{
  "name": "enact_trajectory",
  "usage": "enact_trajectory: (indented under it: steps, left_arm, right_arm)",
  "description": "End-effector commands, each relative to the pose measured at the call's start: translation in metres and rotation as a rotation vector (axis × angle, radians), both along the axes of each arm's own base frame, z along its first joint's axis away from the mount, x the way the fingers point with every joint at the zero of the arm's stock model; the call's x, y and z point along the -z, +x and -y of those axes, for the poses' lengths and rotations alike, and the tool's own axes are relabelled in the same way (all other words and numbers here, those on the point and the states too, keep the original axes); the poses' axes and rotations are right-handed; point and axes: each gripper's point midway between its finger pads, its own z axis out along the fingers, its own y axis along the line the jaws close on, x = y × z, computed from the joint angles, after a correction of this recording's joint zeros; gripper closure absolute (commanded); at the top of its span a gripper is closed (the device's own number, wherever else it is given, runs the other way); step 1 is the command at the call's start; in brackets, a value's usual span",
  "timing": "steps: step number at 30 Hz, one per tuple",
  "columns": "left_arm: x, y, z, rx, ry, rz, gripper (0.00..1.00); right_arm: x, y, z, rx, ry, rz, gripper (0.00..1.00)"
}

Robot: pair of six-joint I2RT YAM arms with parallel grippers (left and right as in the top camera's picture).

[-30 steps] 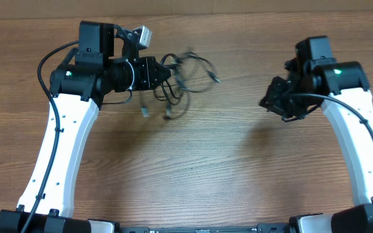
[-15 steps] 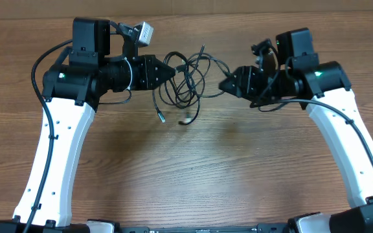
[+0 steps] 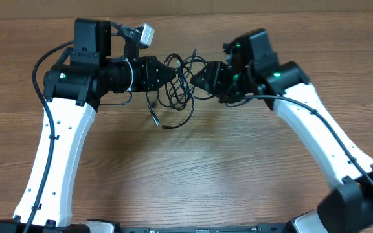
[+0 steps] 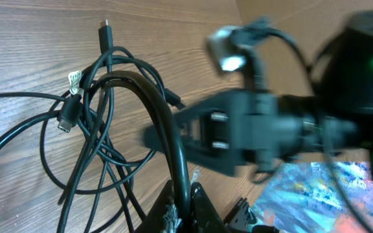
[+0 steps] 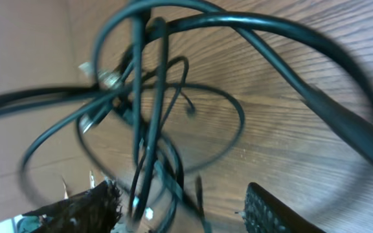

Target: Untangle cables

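The cables (image 3: 181,87), a single knotted tangle, hang near the middle of the tabletop's (image 3: 206,175) far edge. The left claw (image 4: 185,195) is clenched on one thick strand. The right claw (image 5: 180,207) is spread wide, with loops crossing its gap but none pinched.

We see the main danger in that gap. If the claw closes on several strands at once, any pull apart would likely cinch the knot instead of freeing it. A tug could also drag the strand out of the left claw and drop the bundle. The plug ends (image 4: 66,120) could catch inside a loop.

By our count there is one tangle, two claws, and three plug ends in the left wrist view. We cannot tell how many separate cords make up the knot.
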Motion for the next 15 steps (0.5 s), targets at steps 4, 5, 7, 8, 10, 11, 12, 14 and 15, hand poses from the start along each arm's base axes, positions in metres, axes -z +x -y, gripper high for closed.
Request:
enact_trajectory:
  steps: [4,5,7,8,10,11,12,14,15]
  left_arm:
    - [-0.018,-0.007,0.008,0.024,-0.028,0.032,0.96]
    - [-0.018,-0.007,0.009,0.023,-0.03,0.029,0.96]
    - [-0.02,-0.007,0.01,0.023,-0.042,0.026,0.96]
    - [-0.021,-0.007,0.011,0.028,-0.047,0.029,0.96]
    - [-0.021,-0.006,0.011,0.027,-0.048,0.032,0.96]
    - [-0.021,-0.006,0.01,0.026,-0.047,0.032,0.96]
    - [-0.021,-0.005,0.009,0.023,-0.047,0.033,0.96]
    - [-0.021,-0.002,0.004,0.006,-0.043,0.033,0.96]
    - [-0.02,0.001,-0.001,-0.011,-0.038,0.035,0.96]
  right_arm:
    - [0.017,0.029,-0.021,0.042,0.025,0.027,0.41]
    - [0.017,0.035,-0.023,0.045,0.035,0.043,0.41]
    - [0.021,0.042,-0.022,0.076,0.027,0.046,0.48]
    - [0.025,0.044,-0.02,0.091,0.014,0.041,0.53]
    - [0.031,0.045,-0.014,0.117,-0.021,0.033,0.69]
    - [0.037,0.045,-0.007,0.145,-0.063,0.024,0.78]
    - [0.043,0.044,0.0,0.168,-0.104,0.013,0.87]
    - [0.055,0.041,0.016,0.208,-0.184,-0.014,0.96]
    - [0.062,0.038,0.029,0.23,-0.242,-0.03,0.96]
